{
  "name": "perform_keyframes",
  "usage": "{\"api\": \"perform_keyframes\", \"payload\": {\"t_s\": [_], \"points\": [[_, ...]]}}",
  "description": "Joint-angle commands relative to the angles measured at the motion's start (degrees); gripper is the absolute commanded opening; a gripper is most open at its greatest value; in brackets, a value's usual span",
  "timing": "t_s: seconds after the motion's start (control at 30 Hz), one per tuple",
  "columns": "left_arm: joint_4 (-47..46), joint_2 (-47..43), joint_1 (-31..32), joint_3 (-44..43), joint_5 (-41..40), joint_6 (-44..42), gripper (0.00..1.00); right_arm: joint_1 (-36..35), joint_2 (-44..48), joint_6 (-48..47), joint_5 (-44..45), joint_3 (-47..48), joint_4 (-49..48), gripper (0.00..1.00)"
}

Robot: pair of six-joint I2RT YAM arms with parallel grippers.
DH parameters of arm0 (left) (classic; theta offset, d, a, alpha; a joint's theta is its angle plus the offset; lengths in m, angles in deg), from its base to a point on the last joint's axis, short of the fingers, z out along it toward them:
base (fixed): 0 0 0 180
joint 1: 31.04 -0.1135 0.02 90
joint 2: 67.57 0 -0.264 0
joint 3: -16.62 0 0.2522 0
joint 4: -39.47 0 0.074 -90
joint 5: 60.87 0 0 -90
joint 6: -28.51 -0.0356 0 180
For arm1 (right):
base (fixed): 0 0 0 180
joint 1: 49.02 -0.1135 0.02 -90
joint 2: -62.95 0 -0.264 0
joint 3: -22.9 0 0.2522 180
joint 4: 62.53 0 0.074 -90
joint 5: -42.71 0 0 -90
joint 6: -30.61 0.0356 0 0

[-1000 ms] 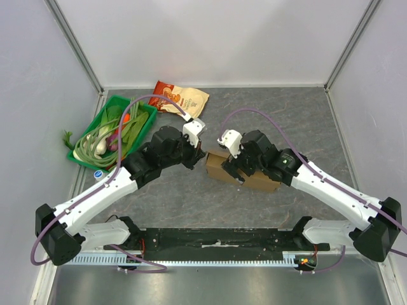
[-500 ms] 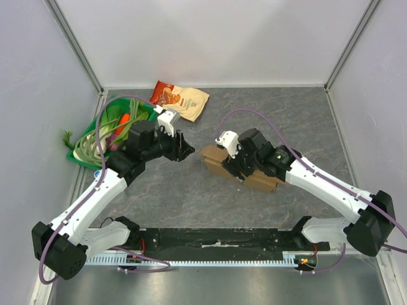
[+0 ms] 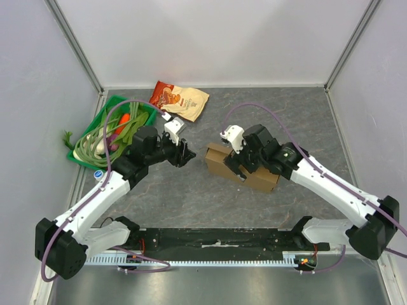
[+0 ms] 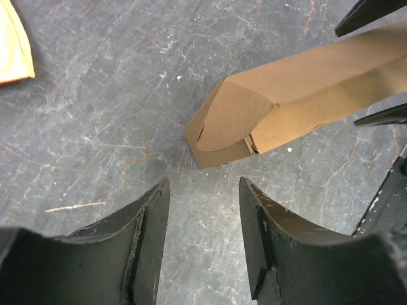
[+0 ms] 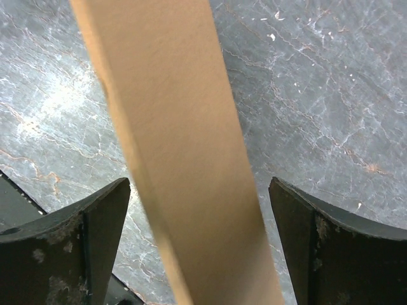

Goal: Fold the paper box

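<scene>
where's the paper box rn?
Top view: the paper box lies on the table right of centre, straddled by the open right gripper; the left gripper sits just off its left end, not touching.

The left gripper (image 3: 186, 154) has drawn back from the left end of the paper box (image 3: 218, 162), now standing apart. Its jaws, shut before, have parted. The box has turned slightly.
</scene>
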Motion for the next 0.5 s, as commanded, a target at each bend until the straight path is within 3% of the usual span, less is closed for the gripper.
{"api": "perform_keyframes", "payload": {"t_s": [0.0,0.33,0.47], "points": [[-5.44,0.06,0.76,0.01,0.61,-8.0,0.55,0.38,4.86,2.99,0.17,2.02,1.28,0.98],[-8.96,6.56,3.04,-3.42,0.61,-7.3,0.56,0.55,7.5,3.88,2.72,0.52,1.46,0.98],[-9.14,7.97,3.66,-4.91,-3.17,-6.68,0.56,0.64,8.29,5.8,5.52,1.93,3.39,0.98]]}}
